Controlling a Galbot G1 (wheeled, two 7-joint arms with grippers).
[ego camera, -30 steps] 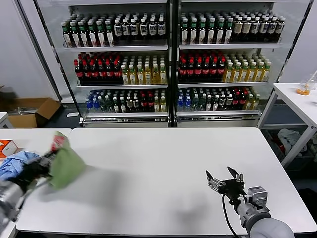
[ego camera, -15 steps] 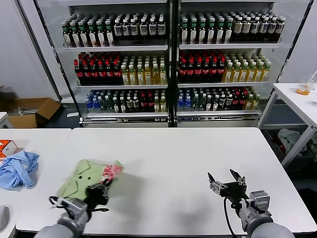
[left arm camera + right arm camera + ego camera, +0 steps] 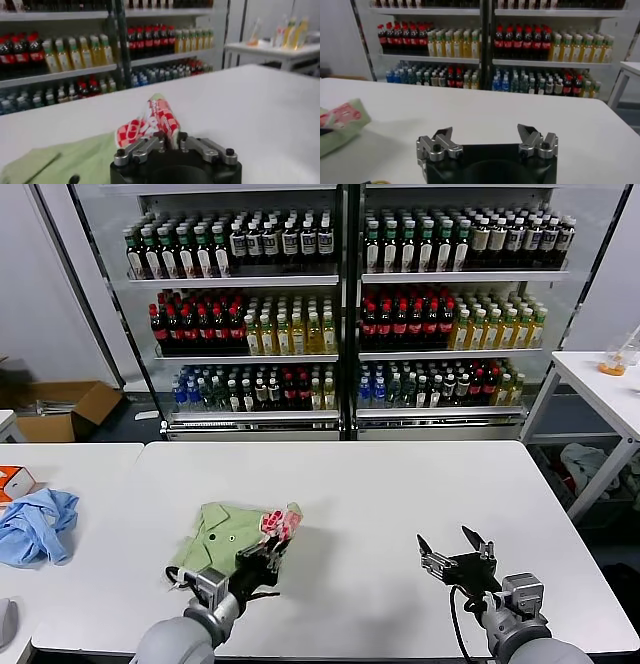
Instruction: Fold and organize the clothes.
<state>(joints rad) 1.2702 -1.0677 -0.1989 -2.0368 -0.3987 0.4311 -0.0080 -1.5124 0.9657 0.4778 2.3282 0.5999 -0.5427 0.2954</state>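
The light green shirt [image 3: 222, 536] lies mostly spread flat on the white table [image 3: 380, 494], left of the middle near the front edge, its red-and-white checkered print [image 3: 279, 524] held up at the right end. My left gripper [image 3: 262, 552] is shut on that printed fold; in the left wrist view the gripper [image 3: 169, 141] pinches the checkered cloth [image 3: 161, 117], with green fabric [image 3: 65, 160] trailing behind. My right gripper [image 3: 455, 556] is open and empty, low over the table's front right. In the right wrist view the gripper [image 3: 487, 140] is spread wide and the shirt [image 3: 340, 125] shows far off.
A light blue cloth [image 3: 36, 524] lies crumpled on the neighbouring table at far left, beside an orange box [image 3: 12, 482]. Drink coolers [image 3: 340, 304] stand behind the table. Another white table [image 3: 605, 389] stands at the right.
My left gripper has carried the shirt from the far left rightward to left of the table's middle and is laying it down, still holding its printed end up. The right gripper has barely moved.
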